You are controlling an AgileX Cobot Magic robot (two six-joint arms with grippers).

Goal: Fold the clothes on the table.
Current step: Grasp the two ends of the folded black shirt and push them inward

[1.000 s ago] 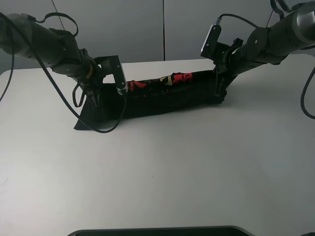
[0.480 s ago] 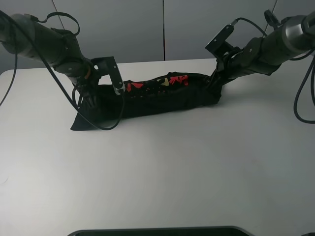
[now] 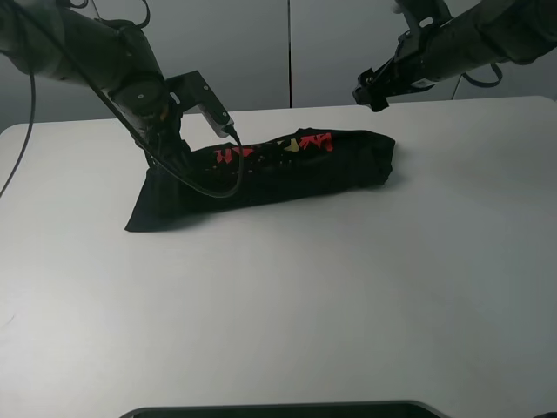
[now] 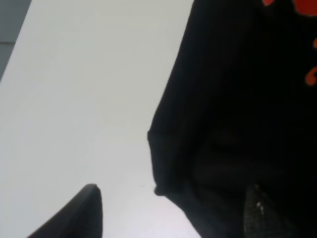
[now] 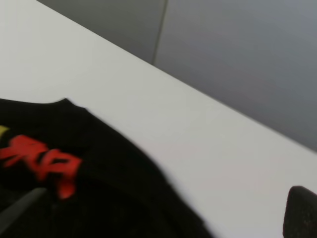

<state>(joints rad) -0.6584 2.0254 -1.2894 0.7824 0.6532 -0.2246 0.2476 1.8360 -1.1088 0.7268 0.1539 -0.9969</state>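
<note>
The clothes [image 3: 287, 170] are one black T-shirt with red and orange print, lying as a long folded band across the far half of the white table [image 3: 287, 296]. My left gripper [image 3: 172, 150] hangs just over the band's left end. In the left wrist view it [image 4: 173, 210] is open, one fingertip [image 4: 90, 206] over bare table and the other over the black cloth [image 4: 237, 99], whose edge lies between them. My right gripper [image 3: 371, 92] is raised behind the band's right end, clear of it. In the right wrist view it [image 5: 161, 213] is open above the printed cloth [image 5: 44, 158].
A black cable [image 3: 213, 187] from the left arm loops over the shirt's left part. A dark flat object [image 3: 278, 409] pokes in at the table's near edge. Grey wall panels [image 3: 348, 43] stand behind the table's far edge.
Both grippers opened and let go of the shirt, which settled flat on the table. The right arm lifted up and back, away from the shirt's right end. The left arm shifted slightly.
</note>
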